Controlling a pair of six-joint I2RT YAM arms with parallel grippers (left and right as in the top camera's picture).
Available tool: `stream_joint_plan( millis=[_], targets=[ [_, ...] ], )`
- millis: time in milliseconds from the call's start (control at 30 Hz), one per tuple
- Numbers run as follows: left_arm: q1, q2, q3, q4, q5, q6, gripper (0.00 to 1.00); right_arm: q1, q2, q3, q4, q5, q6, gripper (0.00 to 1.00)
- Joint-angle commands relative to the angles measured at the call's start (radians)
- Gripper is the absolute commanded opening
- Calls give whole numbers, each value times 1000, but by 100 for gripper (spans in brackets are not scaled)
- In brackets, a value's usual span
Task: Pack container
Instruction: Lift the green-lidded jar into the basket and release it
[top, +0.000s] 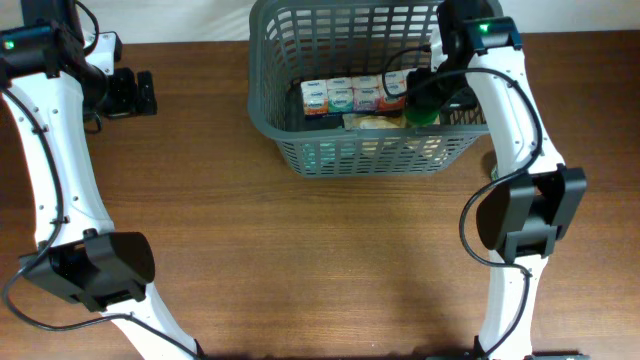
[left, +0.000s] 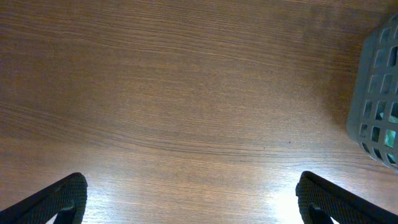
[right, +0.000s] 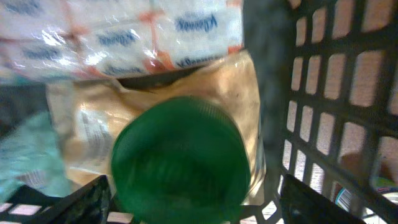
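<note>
Wood table (left: 186, 93) under left gripper (left: 189, 193), jaws spread, right gripper (right: 193, 199) apart astride green lid (right: 180, 162), near container (right: 267, 93) wall

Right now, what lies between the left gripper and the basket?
Only bare wooden table separates the left gripper from the basket; the overhead view shows it.

blue print on the wrapped white packs (right: 124, 31) is too blurred to read.

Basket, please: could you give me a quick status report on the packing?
Left hand open above table. Right hand inside basket, straddling green jar lid, grip unclear. Packets already inside. No obstruction seen.
</note>
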Motion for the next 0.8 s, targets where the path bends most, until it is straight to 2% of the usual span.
stream_joint_plan(
  millis=[0,133,233,333,433,533,600,767],
  targets=[
    [2,-2,-4,0,11,-16,99,3,-158,171,0,10,1,87],
    [2,-2,-4,-1,11,-16,99,3,-259,356,-23,56,1,87],
    [2,-2,-4,-1,11,-16,99,-27,-369,444,-55,264,1,94],
    [2,-2,-4,0,11,-16,99,-158,-409,444,-81,289,13,95],
    [2,-2,-4,-1,11,-16,99,-354,-398,425,-118,248,108,98],
    [2,-2,-4,0,11,-16,99,-555,-369,325,-104,92,108,96],
    [2,-2,-4,-1,11,-16,99,-628,-346,211,-103,13,108,88],
    [2,-2,-4,0,11,-16,99,-616,-302,-188,5,-14,107,89]
  ],
)
